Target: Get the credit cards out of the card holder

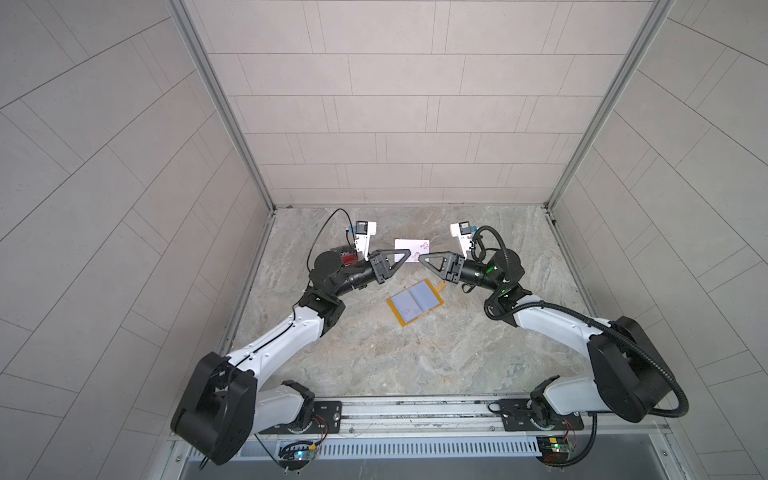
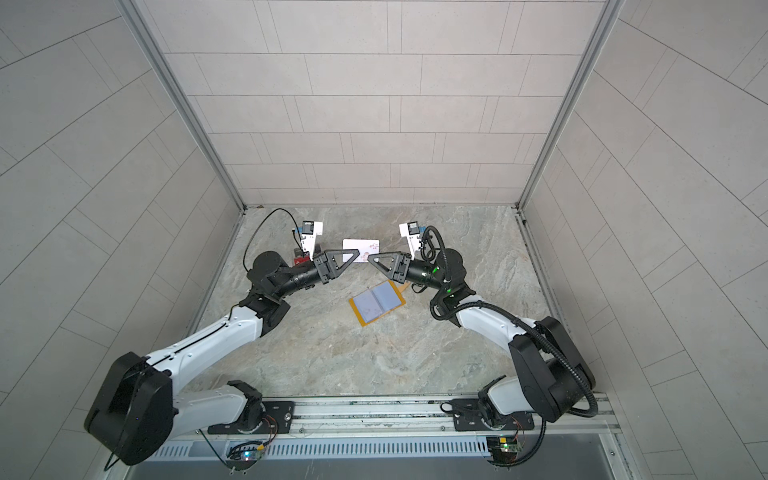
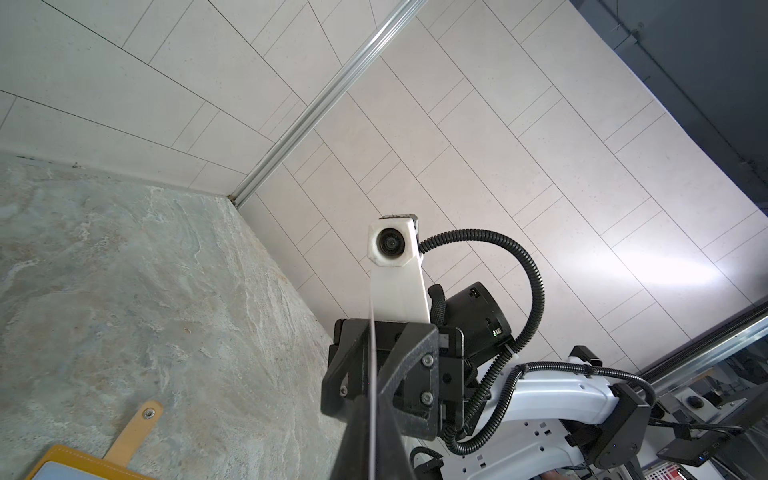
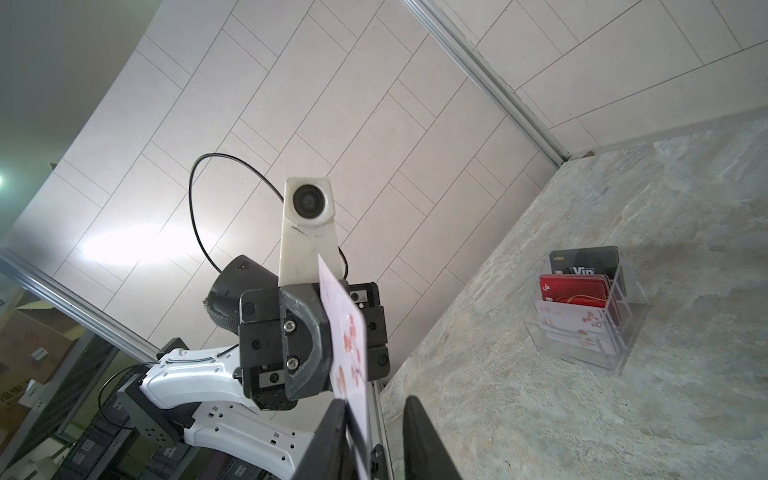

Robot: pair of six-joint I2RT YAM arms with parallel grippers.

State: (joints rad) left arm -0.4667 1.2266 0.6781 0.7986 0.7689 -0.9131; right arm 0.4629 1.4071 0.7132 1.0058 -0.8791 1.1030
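Left gripper was closed on the left part of a thin white plastic card with faint red marks, held clear of the table. The card's long axis ran left to right, printed face showing in both top views. The right gripper straddled the card's other end, jaws narrow, one finger touching it and the other apart. Nearer the robot, a mustard-yellow booklet card holder lay open on the marble-patterned table, tab pointing back-right.
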